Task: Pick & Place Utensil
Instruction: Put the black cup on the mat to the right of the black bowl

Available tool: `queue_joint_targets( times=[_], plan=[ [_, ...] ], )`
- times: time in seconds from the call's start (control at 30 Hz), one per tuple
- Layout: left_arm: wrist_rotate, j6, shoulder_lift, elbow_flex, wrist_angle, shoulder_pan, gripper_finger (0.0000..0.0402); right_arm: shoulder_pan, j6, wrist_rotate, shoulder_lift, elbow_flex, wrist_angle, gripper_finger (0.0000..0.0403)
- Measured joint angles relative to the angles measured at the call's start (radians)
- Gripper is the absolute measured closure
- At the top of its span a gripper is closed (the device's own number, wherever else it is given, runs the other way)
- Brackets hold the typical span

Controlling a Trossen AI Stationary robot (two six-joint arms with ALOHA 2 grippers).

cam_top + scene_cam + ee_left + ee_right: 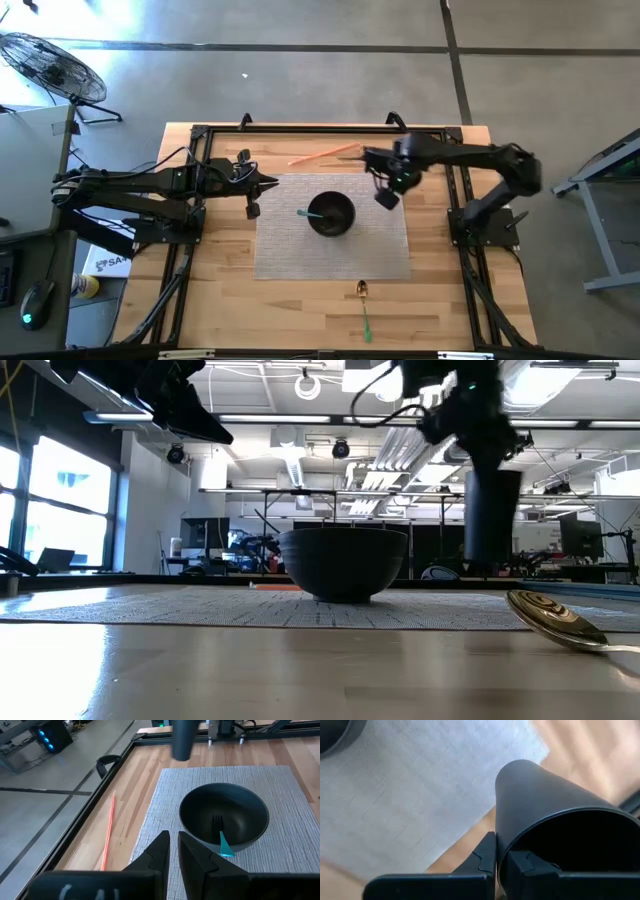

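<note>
A dark bowl (330,215) (343,563) stands on a grey placemat (290,250), and a teal fork (223,842) leans inside it with its handle over the rim. A spoon (363,292) (555,620) with a gold bowl and a green handle lies on the wood near the table's near edge. A thin orange stick (325,154) lies by the far edge. My right gripper (497,855) is shut on a dark cup (386,197) (490,510), to the right of and beyond the bowl. My left gripper (174,847) (272,183) hovers shut and empty over the mat's left edge. My right gripper holds the dark cup by its rim (502,845), the wall pinched with one finger (485,855) outside and one finger (530,865) inside the mouth. The fingers come from above. The cup hangs roughly upright below them, lifted clear of the table.
The black frame rails (200,135) run along the table's left, far and right sides. Bare wood (250,310) lies between the mat and the near edge, on both sides of the spoon. A floor fan (50,65) stands off the table at the far left.
</note>
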Motion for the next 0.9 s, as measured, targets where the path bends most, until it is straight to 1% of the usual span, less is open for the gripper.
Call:
queue_joint_targets(
  times=[0.07, 0.17, 0.33, 0.43, 0.7, 0.9],
  plan=[
    [0.000, 0.000, 0.000, 0.000, 0.000, 0.000, 0.0367, -0.031, -0.078, 0.021, 0.060, 0.052, 0.000, 0.0398],
    [0.000, 0.000, 0.000, 0.000, 0.000, 0.000, 0.0367, -0.073, -0.183, 0.018, 0.138, 0.103, 0.000, 0.0398],
    [0.000, 0.000, 0.000, 0.000, 0.000, 0.000, 0.0367, -0.117, -0.315, 0.016, 0.218, 0.115, -0.004, 0.0400],
    [0.000, 0.000, 0.000, 0.000, 0.000, 0.000, 0.0367, -0.123, -0.334, 0.010, 0.239, 0.113, -0.010, 0.0397],
    [0.000, 0.000, 0.000, 0.000, 0.000, 0.000, 0.0367, -0.114, -0.375, -0.036, 0.240, 0.113, 0.040, 0.0400],
    [0.000, 0.000, 0.000, 0.000, 0.000, 0.000, 0.0367, -0.096, -0.431, -0.016, 0.240, 0.113, 0.051, 0.0390]
  ],
)
